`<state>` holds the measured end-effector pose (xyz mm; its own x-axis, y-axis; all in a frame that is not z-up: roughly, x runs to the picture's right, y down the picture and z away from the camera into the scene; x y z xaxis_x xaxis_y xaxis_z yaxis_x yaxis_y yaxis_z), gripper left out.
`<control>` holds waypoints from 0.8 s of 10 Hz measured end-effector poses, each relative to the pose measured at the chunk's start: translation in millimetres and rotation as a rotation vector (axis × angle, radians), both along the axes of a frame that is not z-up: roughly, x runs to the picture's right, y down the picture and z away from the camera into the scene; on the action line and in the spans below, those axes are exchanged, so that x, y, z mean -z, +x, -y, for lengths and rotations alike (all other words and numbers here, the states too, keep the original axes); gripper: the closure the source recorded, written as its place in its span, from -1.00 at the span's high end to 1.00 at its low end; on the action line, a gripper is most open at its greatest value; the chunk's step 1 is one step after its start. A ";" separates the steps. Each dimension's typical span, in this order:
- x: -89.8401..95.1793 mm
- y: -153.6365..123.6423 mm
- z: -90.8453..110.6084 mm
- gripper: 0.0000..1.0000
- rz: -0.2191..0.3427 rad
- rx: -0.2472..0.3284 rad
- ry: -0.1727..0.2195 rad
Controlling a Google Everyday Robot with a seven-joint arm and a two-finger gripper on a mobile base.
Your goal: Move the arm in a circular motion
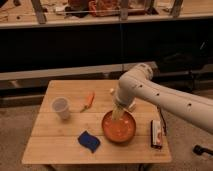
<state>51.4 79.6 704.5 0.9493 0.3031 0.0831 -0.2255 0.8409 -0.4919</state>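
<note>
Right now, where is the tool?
In the camera view the tool hangs from the arm over the orange bowl, right of centre on the wooden table, between the carrot and the flat box.

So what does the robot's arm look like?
The arm is big, shiny and white, made of fat rounded tubes with a bulgy joint, and a row of little dark holes runs along it. The gripper at its end, down over the orange bowl, is a pale, creamy colour and much thinner than the arm.

A light wooden table (60,145) stands before dark shelving (65,47).
</note>
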 end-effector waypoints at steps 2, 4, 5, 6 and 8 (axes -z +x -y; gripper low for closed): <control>-14.1 1.4 11.1 0.60 -0.017 -0.027 -0.001; -21.0 3.3 17.6 0.60 -0.024 -0.047 -0.004; -19.1 4.3 14.9 0.60 -0.024 -0.052 -0.009; -18.1 5.2 12.6 0.60 -0.026 -0.060 -0.010; -22.9 21.5 13.5 0.60 -0.043 -0.089 -0.015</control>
